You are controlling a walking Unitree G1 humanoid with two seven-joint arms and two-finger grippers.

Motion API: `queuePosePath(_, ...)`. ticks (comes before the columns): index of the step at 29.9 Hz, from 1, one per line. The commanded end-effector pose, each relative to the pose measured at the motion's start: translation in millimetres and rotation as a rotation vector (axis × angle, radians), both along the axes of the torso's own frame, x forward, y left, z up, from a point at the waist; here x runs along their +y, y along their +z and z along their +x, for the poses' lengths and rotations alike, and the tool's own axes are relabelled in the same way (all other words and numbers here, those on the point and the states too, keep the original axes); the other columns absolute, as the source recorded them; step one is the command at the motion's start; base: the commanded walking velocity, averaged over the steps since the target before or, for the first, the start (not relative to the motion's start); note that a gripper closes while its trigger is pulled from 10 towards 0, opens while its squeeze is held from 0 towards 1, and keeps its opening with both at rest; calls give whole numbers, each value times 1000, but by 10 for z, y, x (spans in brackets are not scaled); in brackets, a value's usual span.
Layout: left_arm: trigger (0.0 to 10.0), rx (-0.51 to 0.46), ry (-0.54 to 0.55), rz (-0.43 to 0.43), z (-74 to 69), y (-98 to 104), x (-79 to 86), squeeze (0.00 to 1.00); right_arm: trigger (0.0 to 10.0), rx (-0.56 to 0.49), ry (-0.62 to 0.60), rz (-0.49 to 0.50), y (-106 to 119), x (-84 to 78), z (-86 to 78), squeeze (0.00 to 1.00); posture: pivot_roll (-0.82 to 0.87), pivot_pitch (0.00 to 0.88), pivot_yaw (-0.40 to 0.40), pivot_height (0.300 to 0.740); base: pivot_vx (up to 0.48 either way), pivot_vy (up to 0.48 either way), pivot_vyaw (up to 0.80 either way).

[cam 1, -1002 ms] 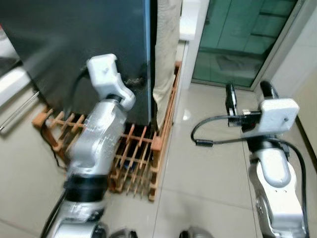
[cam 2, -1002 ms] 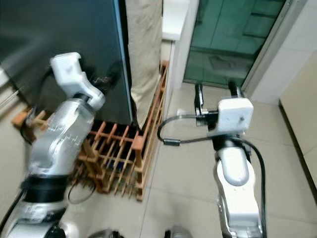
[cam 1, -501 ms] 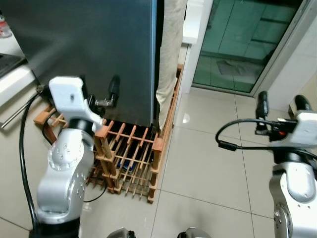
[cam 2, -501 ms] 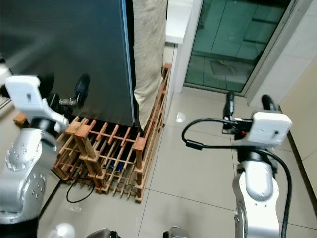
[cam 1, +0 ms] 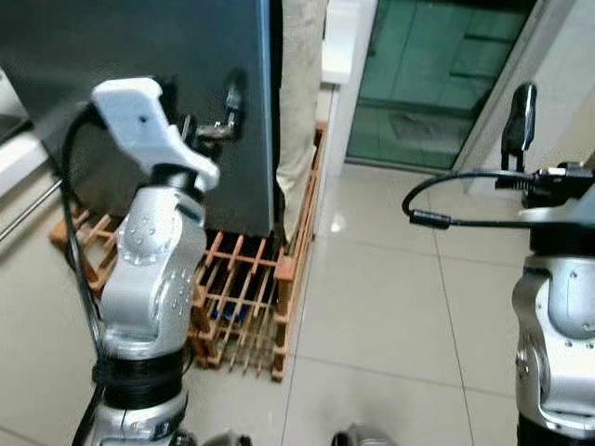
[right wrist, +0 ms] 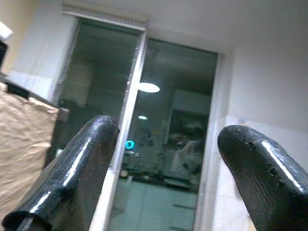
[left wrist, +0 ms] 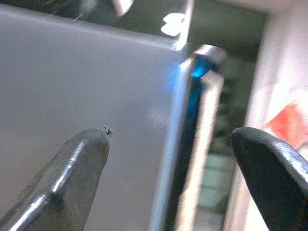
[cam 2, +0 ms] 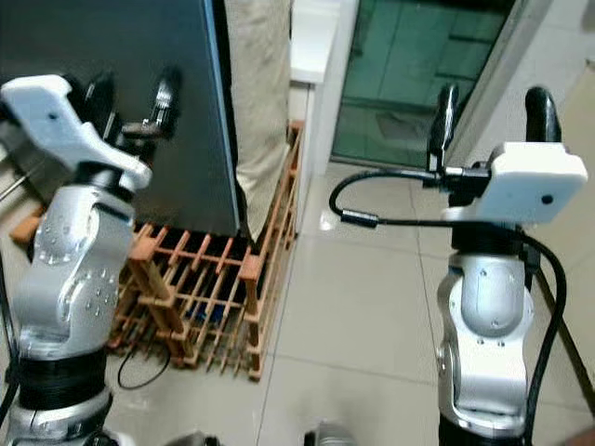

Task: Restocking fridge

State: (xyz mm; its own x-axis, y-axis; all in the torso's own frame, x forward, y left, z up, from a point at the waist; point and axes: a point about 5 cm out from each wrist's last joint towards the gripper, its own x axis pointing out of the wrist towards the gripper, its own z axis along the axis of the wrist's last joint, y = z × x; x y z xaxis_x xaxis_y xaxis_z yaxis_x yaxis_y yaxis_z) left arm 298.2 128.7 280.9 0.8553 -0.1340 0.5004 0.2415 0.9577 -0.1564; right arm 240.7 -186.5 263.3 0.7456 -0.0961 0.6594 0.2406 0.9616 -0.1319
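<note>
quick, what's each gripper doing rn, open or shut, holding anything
left gripper: open, holding nothing, raised at the edge of the dark fridge door.
right gripper: open, holding nothing, raised toward the glass door.

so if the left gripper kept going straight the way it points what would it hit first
Most likely the dark grey fridge door, near its free edge: the left gripper is open, its fingers straddling that edge. Depth is unclear, so it may slip just past.
</note>
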Motion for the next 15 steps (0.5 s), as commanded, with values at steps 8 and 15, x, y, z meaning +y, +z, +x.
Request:
queuePosePath(8,10000,-40,54,-31,35,96,54,0,10000,20,-35,-7,-20,-32,16,0,-183,0,25,711,480,0,0)
queuePosePath(15,10000,-50,74,-59,37,112,92,0,10000,43,-21,-8,-70,-11,53,0,-177,0,19,711,480,0,0)
